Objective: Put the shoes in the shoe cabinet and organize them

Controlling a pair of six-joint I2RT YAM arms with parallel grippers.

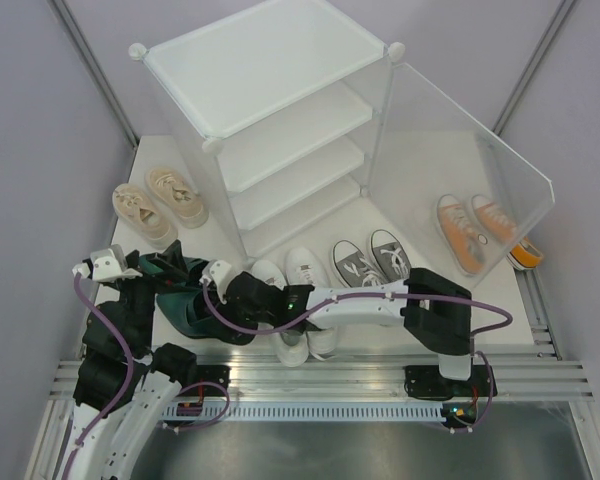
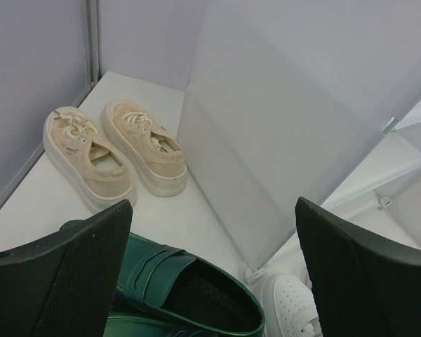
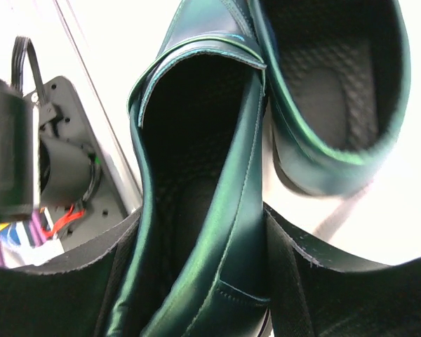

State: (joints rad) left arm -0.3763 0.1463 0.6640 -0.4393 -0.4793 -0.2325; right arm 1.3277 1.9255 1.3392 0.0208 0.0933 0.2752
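Observation:
The white shoe cabinet stands at the back with three shelf tiers and its clear door swung open to the right. Two dark green shoes lie at the front left. My right gripper reaches across and is shut on the heel end of one green shoe; the other green shoe lies beside it. My left gripper is open above a green shoe. The beige pair sits left of the cabinet and also shows in the left wrist view.
White shoes and grey shoes stand in front of the cabinet, and the orange pair shows through the door panel. The cabinet's side wall rises close ahead of my left gripper. Grey walls enclose the table.

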